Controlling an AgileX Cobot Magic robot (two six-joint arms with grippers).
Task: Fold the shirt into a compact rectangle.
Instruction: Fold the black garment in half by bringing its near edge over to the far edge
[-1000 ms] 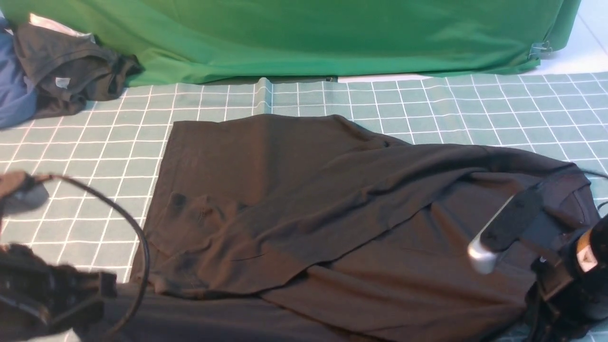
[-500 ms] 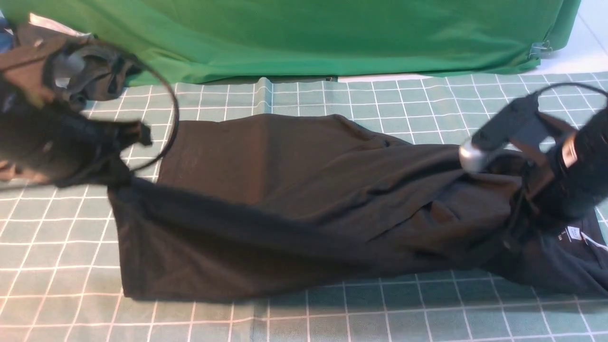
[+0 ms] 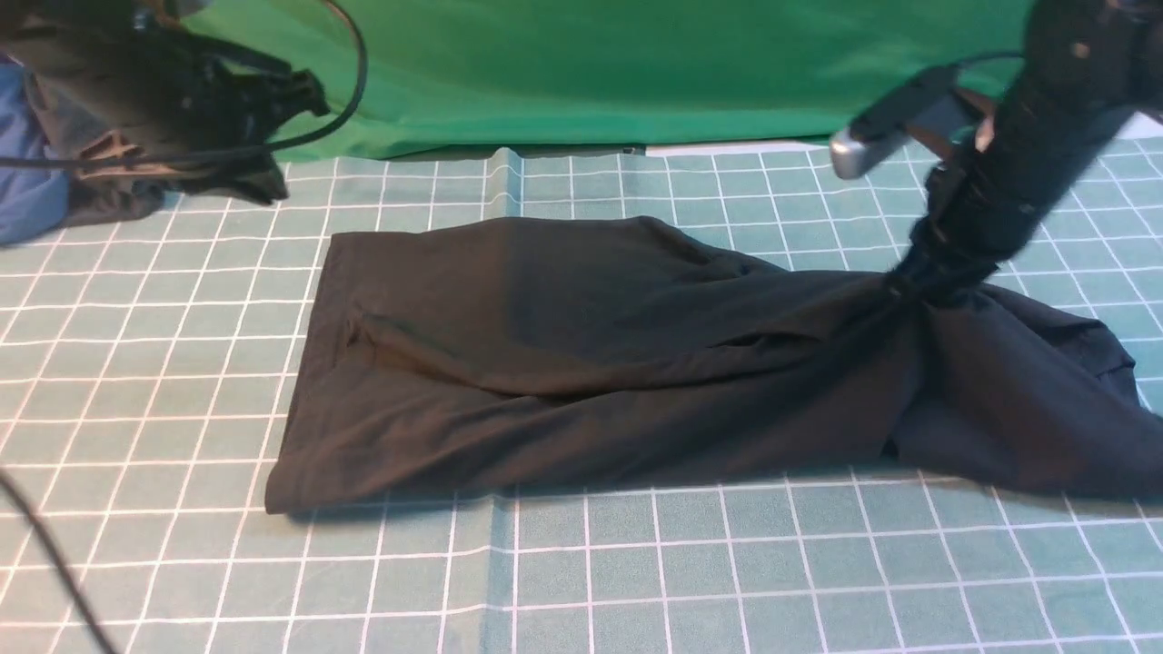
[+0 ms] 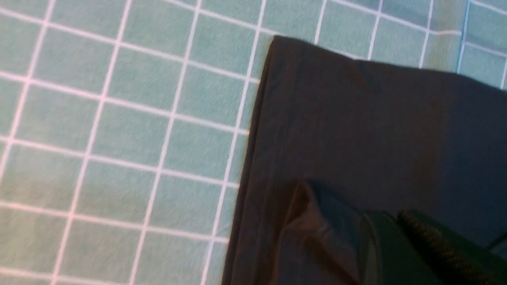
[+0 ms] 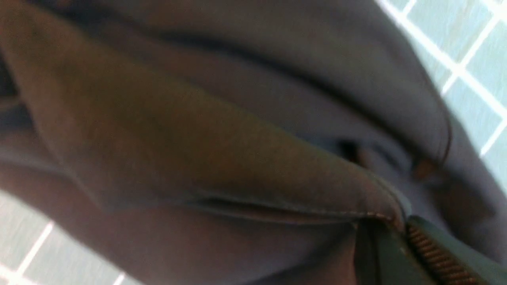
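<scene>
The black shirt (image 3: 591, 363) lies folded lengthwise into a long band on the checked cloth, plain side up, with no print showing. My right gripper (image 3: 913, 289) is shut on a bunched, hemmed edge of it at the right end, and the fabric rises to the pinch. The right wrist view shows that hem caught at the gripper (image 5: 400, 223), with the shirt (image 5: 198, 138) filling the view. My left gripper (image 3: 268, 186) hangs shut and empty above the far left corner of the shirt (image 4: 356, 118). In the left wrist view the gripper (image 4: 390, 215) holds no cloth.
A blue garment (image 3: 27, 182) and a dark grey one (image 3: 118, 195) lie at the far left, partly behind the left arm. A green backdrop (image 3: 591, 73) closes the far side. The teal checked tablecloth (image 3: 636, 581) covers the table. A black cable (image 3: 45, 563) crosses the near left corner.
Both grippers carried the shirt's near edge up and away, folding it lengthwise. The left gripper rose to the far left. The right gripper still holds the right end.
</scene>
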